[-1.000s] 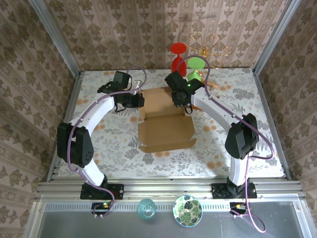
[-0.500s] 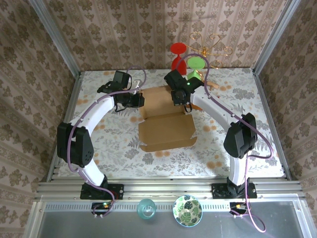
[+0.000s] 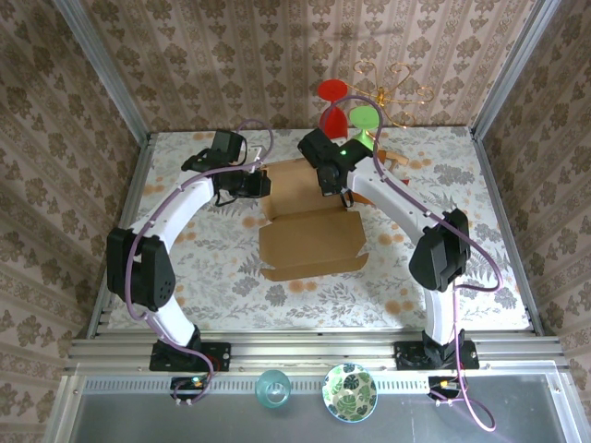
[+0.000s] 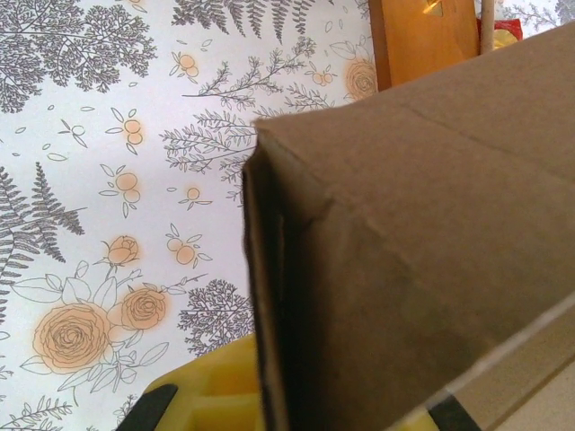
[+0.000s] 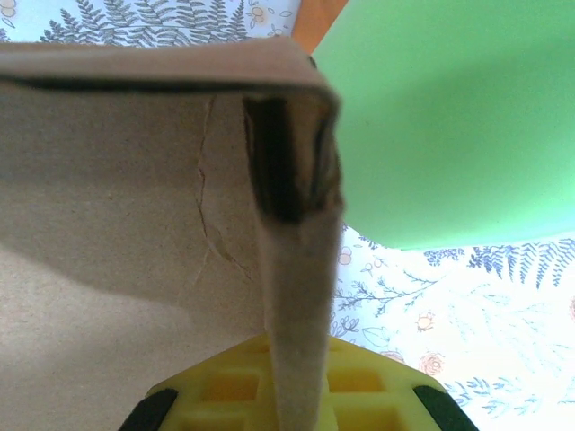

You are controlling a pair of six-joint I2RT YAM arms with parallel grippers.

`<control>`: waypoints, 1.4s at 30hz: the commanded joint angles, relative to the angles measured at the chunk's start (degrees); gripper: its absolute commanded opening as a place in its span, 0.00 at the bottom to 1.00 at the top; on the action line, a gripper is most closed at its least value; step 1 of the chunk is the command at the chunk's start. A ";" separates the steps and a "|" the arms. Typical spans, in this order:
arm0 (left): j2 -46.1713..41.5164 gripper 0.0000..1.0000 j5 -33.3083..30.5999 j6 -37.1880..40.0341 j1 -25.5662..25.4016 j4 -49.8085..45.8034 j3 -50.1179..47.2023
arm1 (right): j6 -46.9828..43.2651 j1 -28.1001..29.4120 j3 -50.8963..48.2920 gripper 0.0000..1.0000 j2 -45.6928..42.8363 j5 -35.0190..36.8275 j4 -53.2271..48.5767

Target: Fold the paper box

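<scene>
1. Paper box (image 3: 309,242): tan corrugated cardboard, lying mid-counter. It shows as two sections, a near one with a crease line across it and a far one between the two arms' ends.
2. Left wrist view: a box (image 4: 422,260) corner fills the right side, its vertical edge running down between yellow pads (image 4: 211,395) at the bottom.
3. Right wrist view: a thin flap of the box (image 5: 117,233) stands edge-on and drops in front of the yellow pads (image 5: 359,386). A broad panel lies to its left.
4. Left gripper (image 3: 251,187): at the box's far-left side, jaws drawn narrow and holding the cardboard wall.
5. Right gripper (image 3: 334,181): at the box's far-right side, jaws narrow and pinching the flap.
6. Counter (image 3: 203,268): covered in a floral cloth of grey ferns and orange blossoms.
7. Behind the box, at the far edge: a wooden stand (image 3: 395,159), a green glass (image 3: 366,118), a red glass (image 3: 332,90) and a gold wire rack (image 3: 397,78).
8. The green glass (image 5: 449,117) looms just beside the flap in the right wrist view.
9. Near ledge, in front of the arm bases: a teal glass (image 3: 273,388) and a leaf-patterned bowl (image 3: 349,391), side by side.
</scene>
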 commanded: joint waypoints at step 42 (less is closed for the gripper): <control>1.43 0.00 1.71 -2.82 -0.26 -5.40 6.11 | -2.50 -2.99 6.18 0.20 0.44 -4.56 -2.41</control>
